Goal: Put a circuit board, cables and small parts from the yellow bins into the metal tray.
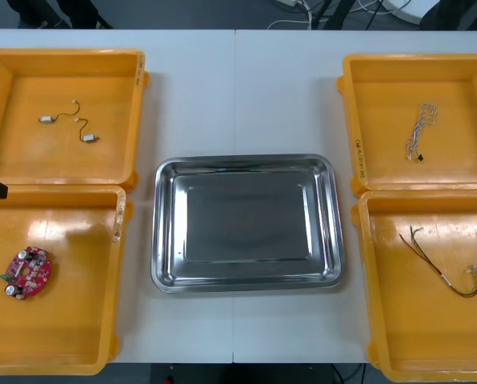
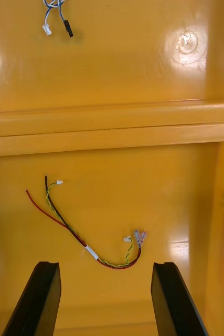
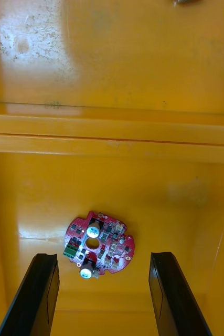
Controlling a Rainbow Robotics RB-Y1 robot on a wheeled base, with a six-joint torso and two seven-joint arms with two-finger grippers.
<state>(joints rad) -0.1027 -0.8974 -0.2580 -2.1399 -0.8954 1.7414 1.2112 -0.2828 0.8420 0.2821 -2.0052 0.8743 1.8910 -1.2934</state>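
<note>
Front view: the metal tray (image 1: 165, 240) sits bare in the middle of the surface, ready for things. Right wrist view: the right hand (image 2: 105, 266) is wide open over the red and yellow cable (image 2: 72, 232), likely to grab it. Another cable (image 2: 51, 16) is partly cut off. Left wrist view: the left hand (image 3: 102, 256) is wide open over the round circuit board (image 3: 112, 247) in its yellow bin (image 3: 112, 142).

The metal tray (image 1: 246, 224) is bare, mirror-shiny metal; the yellow bins (image 1: 62, 152) are smooth, glossy plastic, faintly scuffed; the table (image 1: 198, 96) looks matt.
</note>
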